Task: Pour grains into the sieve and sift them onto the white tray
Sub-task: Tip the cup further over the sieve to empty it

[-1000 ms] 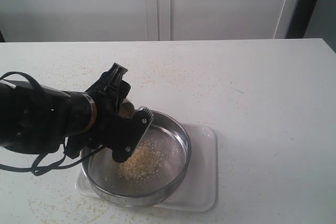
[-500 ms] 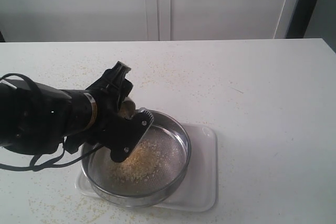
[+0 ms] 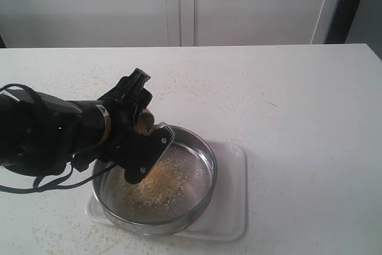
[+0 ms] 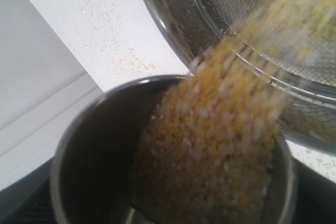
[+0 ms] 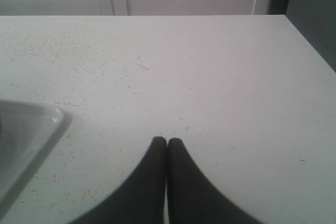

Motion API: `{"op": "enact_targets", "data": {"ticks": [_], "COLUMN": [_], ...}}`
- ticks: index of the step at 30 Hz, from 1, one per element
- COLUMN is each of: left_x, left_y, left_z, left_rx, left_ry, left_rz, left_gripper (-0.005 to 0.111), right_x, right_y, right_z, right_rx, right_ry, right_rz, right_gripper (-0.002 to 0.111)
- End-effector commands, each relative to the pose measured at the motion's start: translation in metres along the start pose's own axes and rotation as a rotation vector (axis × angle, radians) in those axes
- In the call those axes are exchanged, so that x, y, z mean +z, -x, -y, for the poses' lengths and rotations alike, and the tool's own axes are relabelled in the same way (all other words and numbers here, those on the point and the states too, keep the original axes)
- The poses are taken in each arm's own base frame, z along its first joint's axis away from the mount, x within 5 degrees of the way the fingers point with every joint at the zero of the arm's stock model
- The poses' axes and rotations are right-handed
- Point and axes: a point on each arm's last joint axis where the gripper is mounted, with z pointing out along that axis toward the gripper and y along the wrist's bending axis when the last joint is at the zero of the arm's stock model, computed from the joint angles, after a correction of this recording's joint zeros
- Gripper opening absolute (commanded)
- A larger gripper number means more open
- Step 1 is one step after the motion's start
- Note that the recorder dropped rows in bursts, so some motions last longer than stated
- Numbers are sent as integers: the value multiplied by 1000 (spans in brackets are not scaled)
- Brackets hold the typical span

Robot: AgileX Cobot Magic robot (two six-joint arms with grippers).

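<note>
In the exterior view my left gripper [image 3: 148,135] is shut on a small steel cup [image 3: 143,122], which is tipped over the far rim of the sieve [image 3: 203,153]. The left wrist view looks into that cup [image 4: 89,156]: a blurred stream of yellow and beige grains [image 4: 220,140] runs over its lip into the sieve's mesh [image 4: 236,9]. A sandy heap of grains [image 3: 158,184] lies on the mesh. The sieve rests on the white tray [image 3: 233,207]. My right gripper [image 5: 167,141] is shut and empty, low over the table, with a corner of the tray [image 5: 37,124] beside it.
Stray grains [image 3: 89,76] are scattered over the white table [image 3: 298,117], mostly to the left and behind the sieve. A white cabinet wall [image 3: 179,4] stands behind the table's far edge. A black cable [image 3: 45,186] loops under the left arm.
The heap of grains in the sieve has grown and spread. The left gripper with the cup has lifted slightly and tilted a little further.
</note>
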Motion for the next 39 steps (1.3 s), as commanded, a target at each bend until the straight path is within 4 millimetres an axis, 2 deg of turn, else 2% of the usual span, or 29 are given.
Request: {"op": "enact_targets", "data": {"ticks": [1, 11, 28, 39], "left_x": [-3, -3, -3, -3], "left_y": [-5, -6, -7, -4], "left_z": [-3, -3, -13, -13], "left_rx": [20, 114, 310, 490], "left_ry": [9, 9, 103, 109], "left_rz": [-49, -61, -92, -78], "left_gripper": [0, 0, 0, 0], "right_x": [0, 0, 0, 0], "right_y": [-2, -2, -2, -2], "right_z": [0, 0, 0, 0], "right_rx": [-2, -2, -2, -2], "right_ry": [0, 0, 0, 0], "right_rz": [4, 4, 4, 4], "right_gripper": [0, 0, 0, 0]}}
